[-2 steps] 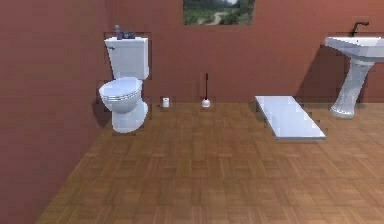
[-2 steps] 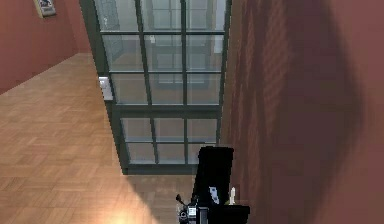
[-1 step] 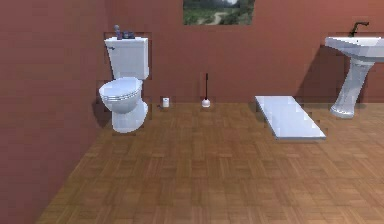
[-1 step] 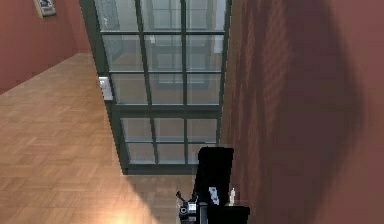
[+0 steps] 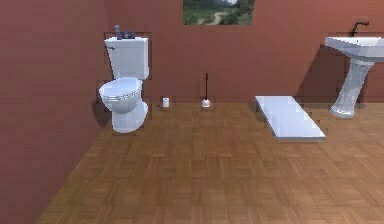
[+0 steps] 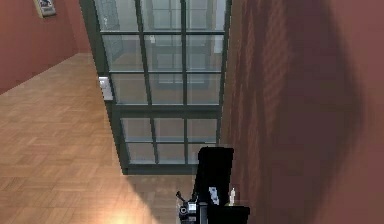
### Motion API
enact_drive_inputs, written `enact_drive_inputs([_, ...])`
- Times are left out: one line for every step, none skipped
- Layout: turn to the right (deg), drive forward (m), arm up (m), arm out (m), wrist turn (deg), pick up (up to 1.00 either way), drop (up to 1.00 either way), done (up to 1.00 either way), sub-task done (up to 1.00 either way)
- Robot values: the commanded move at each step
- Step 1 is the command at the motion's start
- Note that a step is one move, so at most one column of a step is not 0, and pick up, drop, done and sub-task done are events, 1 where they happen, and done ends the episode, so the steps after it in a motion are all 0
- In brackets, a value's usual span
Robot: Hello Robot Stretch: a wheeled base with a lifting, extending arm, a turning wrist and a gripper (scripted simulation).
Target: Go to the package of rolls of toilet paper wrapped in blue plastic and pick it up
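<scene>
Now, a small bluish blob (image 5: 122, 34) sits atop the tank of the white toilet (image 5: 125, 88) in the forward view, plunger (image 5: 206, 98) and pedestal sink (image 5: 352, 58) off to its right. Beside the glass-paned door (image 6: 160, 85), the gripper (image 6: 186, 207) hangs low; whether its fingers grip anything, I cannot tell.

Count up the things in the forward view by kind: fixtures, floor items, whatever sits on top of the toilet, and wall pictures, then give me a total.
Fixtures: 2, toilet and pedestal sink
On the floor: 3, small white roll, plunger, white mat
On top of the toilet: 2, greyish-blue thing, dark blue thing
Wall pictures: 1, framed picture
Total: 8
</scene>
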Motion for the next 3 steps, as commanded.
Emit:
enact_drive_inputs([0.0, 0.0, 0.1, 0.0, 0.0, 0.0, 0.0, 0.0, 0.0])
enact_drive_inputs([0.0, 0.0, 0.0, 0.0, 24.0, 0.0, 0.0, 0.0, 0.0])
enact_drive_inputs([0.0, 0.0, -0.36, 0.0, 0.0, 0.0, 0.0, 0.0, 0.0])
